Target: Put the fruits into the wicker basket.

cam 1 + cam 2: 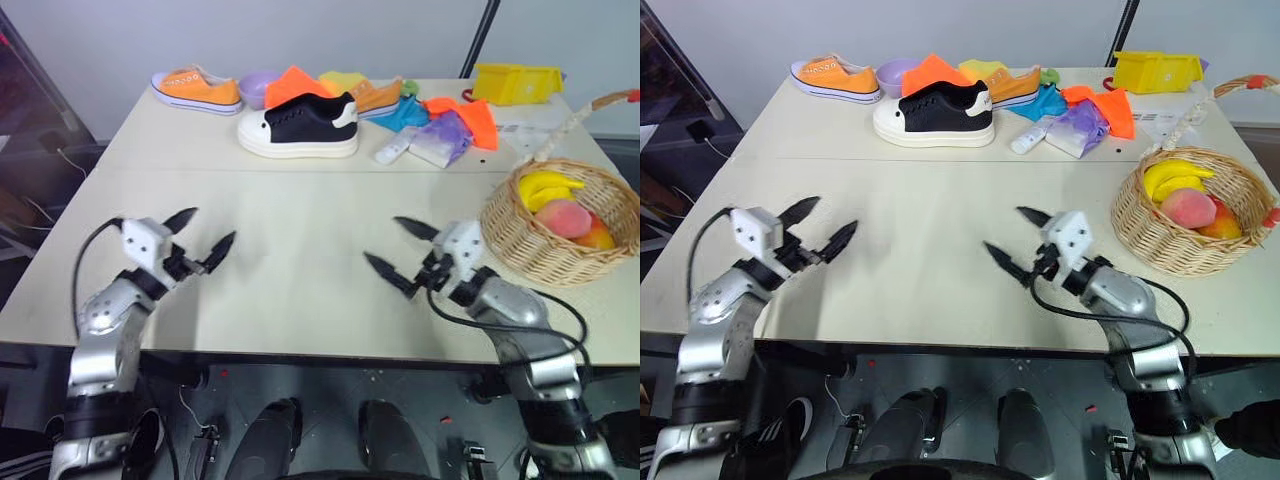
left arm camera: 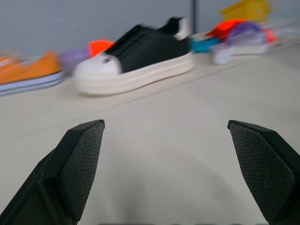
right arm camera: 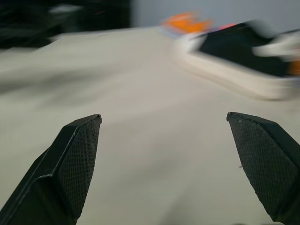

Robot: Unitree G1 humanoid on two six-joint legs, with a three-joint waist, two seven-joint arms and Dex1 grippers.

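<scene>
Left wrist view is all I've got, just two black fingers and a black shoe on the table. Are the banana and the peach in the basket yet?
Observer: Yes. The banana lies inside the wicker basket, at the table's right side.
Operator: And the peach?
Observer: The peach sits in the basket too, right beside the banana.
Operator: Is the right gripper holding anything?
Observer: No. The right gripper is open and empty, above bare table to the left of the basket.
Operator: Anything else in the basket?
Observer: An orange-red fruit shows next to the peach.
</scene>
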